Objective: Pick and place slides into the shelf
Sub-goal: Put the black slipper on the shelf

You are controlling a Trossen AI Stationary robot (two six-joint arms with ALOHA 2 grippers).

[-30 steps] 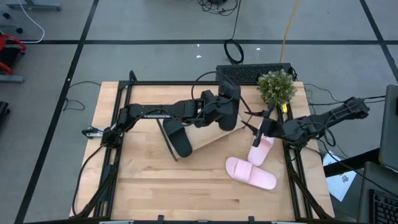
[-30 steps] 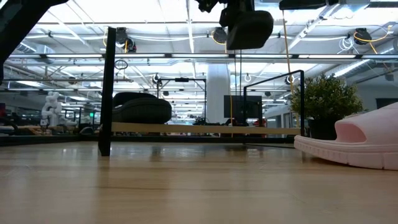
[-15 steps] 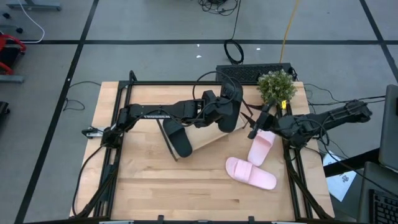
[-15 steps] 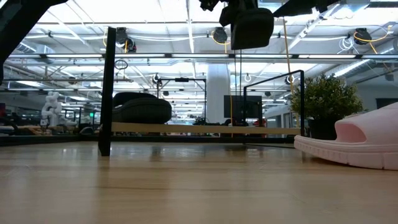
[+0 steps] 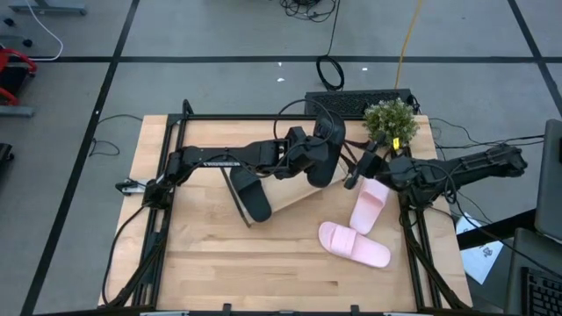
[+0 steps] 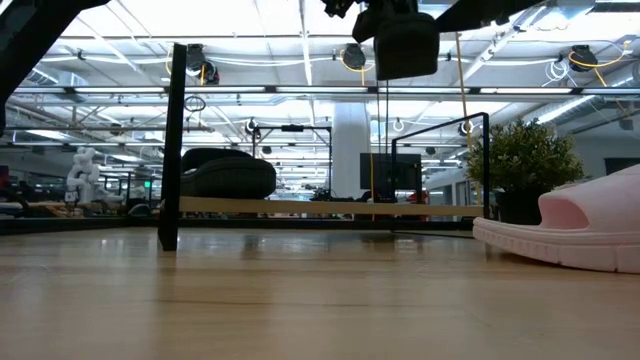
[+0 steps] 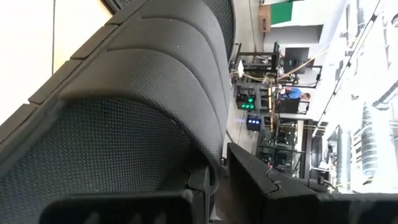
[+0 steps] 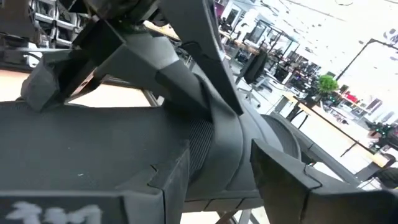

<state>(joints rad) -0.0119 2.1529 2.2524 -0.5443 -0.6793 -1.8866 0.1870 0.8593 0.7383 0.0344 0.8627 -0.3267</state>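
Observation:
My left gripper (image 5: pixel 311 161) is shut on a black slide (image 5: pixel 324 147), which hangs high over the table (image 6: pixel 405 45). Another black slide (image 5: pixel 250 195) lies sole down on the shelf's wooden board (image 5: pixel 294 198), also in the low view (image 6: pixel 225 172). Two pink slides (image 5: pixel 367 209) (image 5: pixel 353 243) lie on the table to the right. My right gripper (image 5: pixel 352 175) stands open just right of the held slide. In its wrist view its fingers (image 8: pixel 158 180) stand on either side of that slide's dark end (image 8: pixel 217 155). My left gripper pinches a thin edge (image 7: pixel 207 173) of the ribbed black slide between its two fingers; sole or strap, I cannot tell. The fingers come nearly level from the table's left. The slide is lifted clear, well above the shelf. My right gripper: I cannot tell whether it touches the slide.
A potted plant (image 5: pixel 391 121) stands at the table's far right, close behind my right arm. The shelf's black frame post (image 6: pixel 172 140) rises at the left of the low view. A keyboard (image 5: pixel 356 101) lies beyond the far edge. Bare tabletop (image 5: pixel 228 259) stretches along the near side.
My right gripper has moved toward the table's left and far side, away from the upper pink slide and up to the held black slide, staying open. My left gripper has barely moved, and the held slide is still in it.

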